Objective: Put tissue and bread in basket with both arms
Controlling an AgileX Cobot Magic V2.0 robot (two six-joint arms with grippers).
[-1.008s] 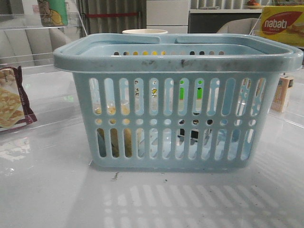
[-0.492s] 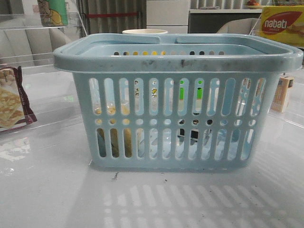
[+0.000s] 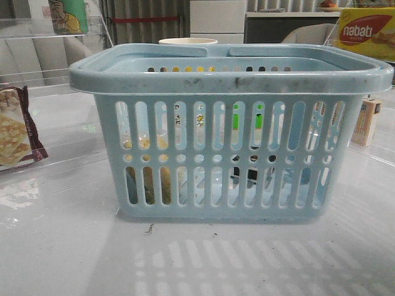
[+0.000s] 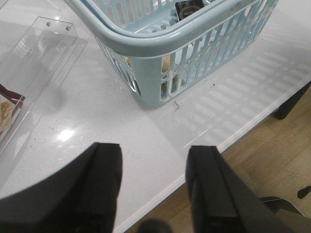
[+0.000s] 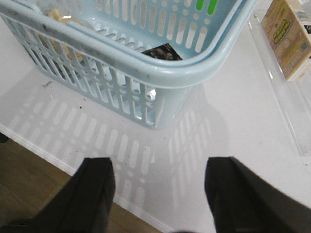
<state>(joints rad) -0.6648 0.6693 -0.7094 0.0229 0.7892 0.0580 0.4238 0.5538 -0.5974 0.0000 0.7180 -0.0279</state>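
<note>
The light-blue slotted basket stands mid-table, handles folded down. Through its front slots I see golden-brown bread low on the left inside, and a dark tissue pack low in the middle. In the right wrist view the tissue pack lies on the basket floor and the bread shows at the far end. In the left wrist view the pack shows over the rim of the basket. My left gripper and right gripper are open and empty, hovering over the table's near edge, apart from the basket.
A maroon-edged cracker packet lies at the left, also in the left wrist view. A small carton stands on a clear acrylic tray at the right. A cup and a yellow wafer box sit behind. The table edge meets the wooden floor.
</note>
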